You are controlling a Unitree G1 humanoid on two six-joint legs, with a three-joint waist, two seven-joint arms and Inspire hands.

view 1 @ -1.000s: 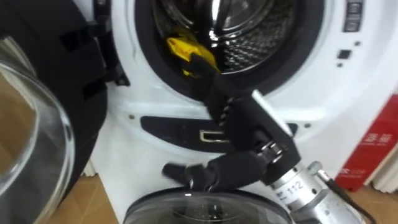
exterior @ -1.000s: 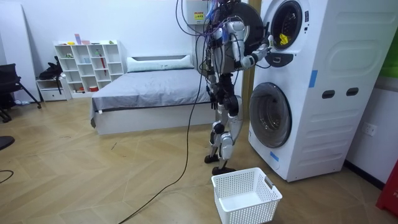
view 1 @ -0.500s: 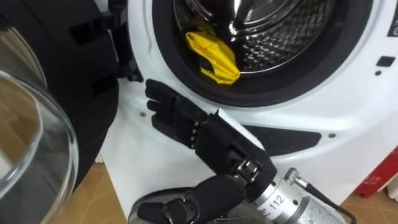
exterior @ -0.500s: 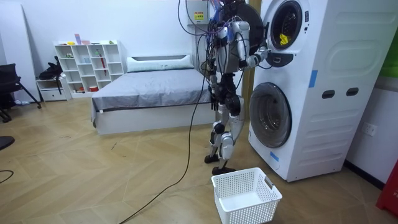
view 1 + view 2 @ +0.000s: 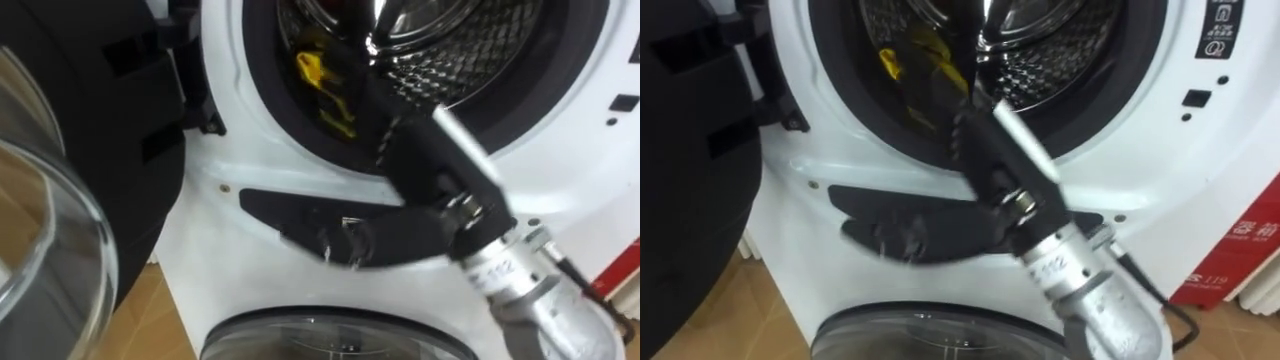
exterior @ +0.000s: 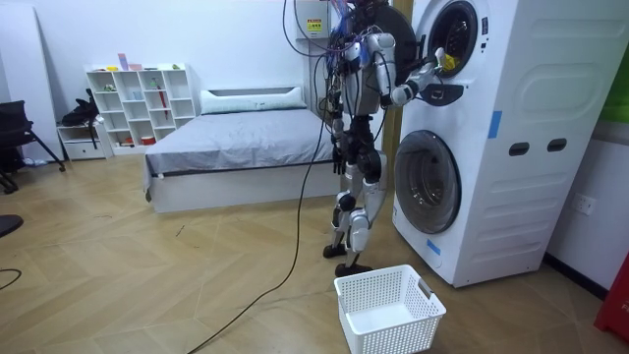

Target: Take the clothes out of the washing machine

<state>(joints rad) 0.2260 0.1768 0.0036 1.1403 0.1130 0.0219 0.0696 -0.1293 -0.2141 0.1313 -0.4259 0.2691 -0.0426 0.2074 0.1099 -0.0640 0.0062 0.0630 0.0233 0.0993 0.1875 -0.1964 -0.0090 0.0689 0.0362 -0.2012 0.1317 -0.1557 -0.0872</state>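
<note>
A yellow garment (image 5: 310, 70) lies at the front left of the upper washing machine's steel drum (image 5: 450, 50), also seen as the yellow garment (image 5: 895, 62) in the right eye view. My right hand (image 5: 420, 160) comes in from the lower right and reaches through the opening, its straight fingers lying over the garment and its thumb spread low by the dark panel (image 5: 290, 215). In the room view I stand close against the stacked machines (image 6: 491, 138), right hand (image 6: 432, 71) raised at the upper opening.
The upper machine's black door (image 5: 80, 150) hangs open on my left, its glass bowl (image 5: 50, 260) bulging out. The lower machine's round door (image 5: 330, 335) is just below. A white laundry basket (image 6: 388, 310) stands on the floor beside my feet. A bed (image 6: 236, 138) is further back.
My right hand has swung from below the door rim up and into the drum opening, now covering part of the yellow garment. The view has shifted slightly.
</note>
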